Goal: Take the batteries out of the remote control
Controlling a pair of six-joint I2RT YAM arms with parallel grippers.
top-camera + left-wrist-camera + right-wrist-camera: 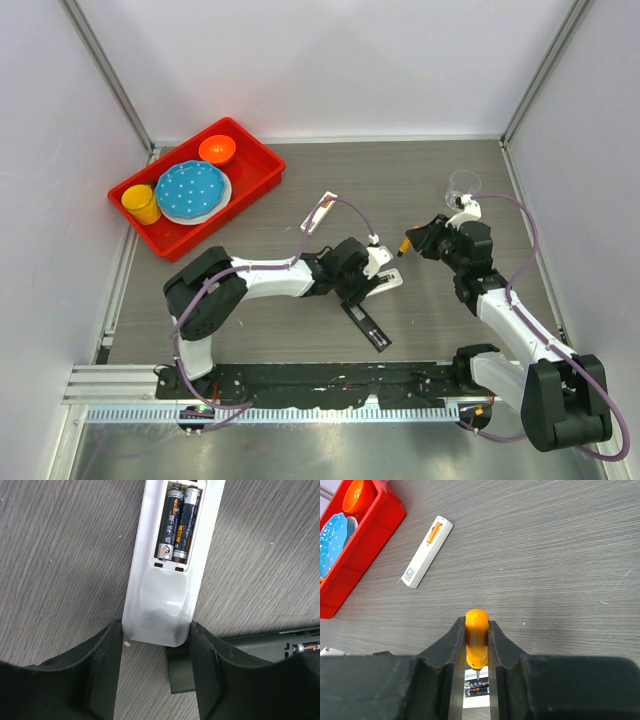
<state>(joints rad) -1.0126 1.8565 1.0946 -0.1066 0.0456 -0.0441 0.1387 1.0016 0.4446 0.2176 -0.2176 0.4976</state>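
My left gripper [156, 630] is closing on the near end of a white remote control [165, 600] that lies back-up on the table, its cover off. Two black, orange-banded batteries [179, 522] sit side by side in its open compartment. In the top view this remote [388, 281] lies at the table's middle. My right gripper [477, 625] is shut on an orange-handled screwdriver [476, 640], tip still high and off to the back right of those batteries [479, 687]. A second white remote [427, 551] farther off holds orange batteries [436, 530].
A black remote [366, 322] lies beside the left gripper, a battery [306, 647] showing in it. A red tray [268, 172] at the back left holds a blue plate [190, 190], orange bowl [217, 150] and yellow cup [142, 203]. A clear cup [463, 185] stands at the back right.
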